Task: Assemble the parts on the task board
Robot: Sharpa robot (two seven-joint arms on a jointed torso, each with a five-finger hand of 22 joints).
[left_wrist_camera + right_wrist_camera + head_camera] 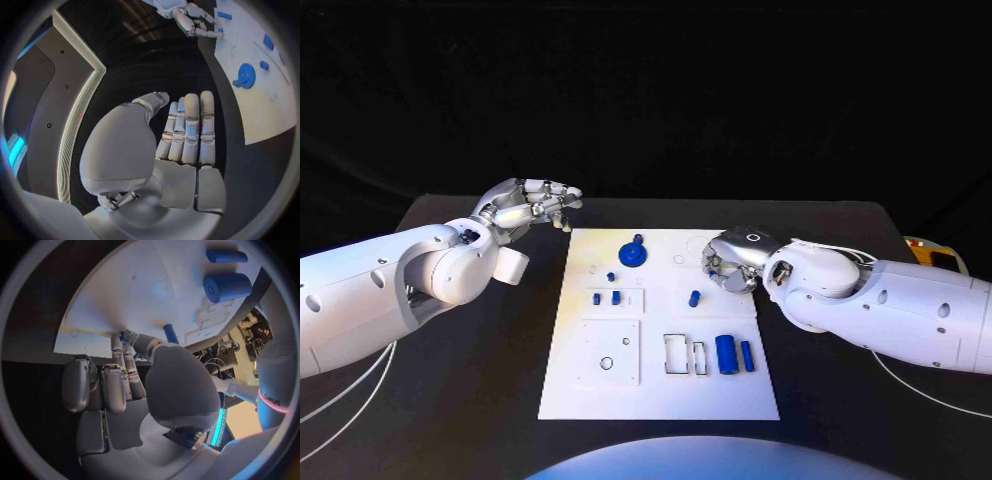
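The white task board point(661, 390) lies in the middle of the black table. On it are a round blue disc point(632, 252), two small blue pegs point(606, 297), a single blue peg point(694, 297), a thick blue cylinder point(727, 352) and a thinner one point(747, 355). My right hand point(733, 262) hovers over the board's far right part, thumb drawn in against the fingertips point(127, 337); a speck of blue shows there, and I cannot tell if it is held. The single peg point(170, 333) stands just left of the thumb and nearer to me. My left hand point(531, 205) hangs off the board's far left corner, fingers point(190, 130) straight and empty.
Two white rectangular frames point(685, 355) lie beside the cylinders, and raised white plates point(607, 352) with holes fill the board's left side. A yellow object point(935, 255) sits at the table's right edge. Bare black table point(473, 380) flanks the board on both sides.
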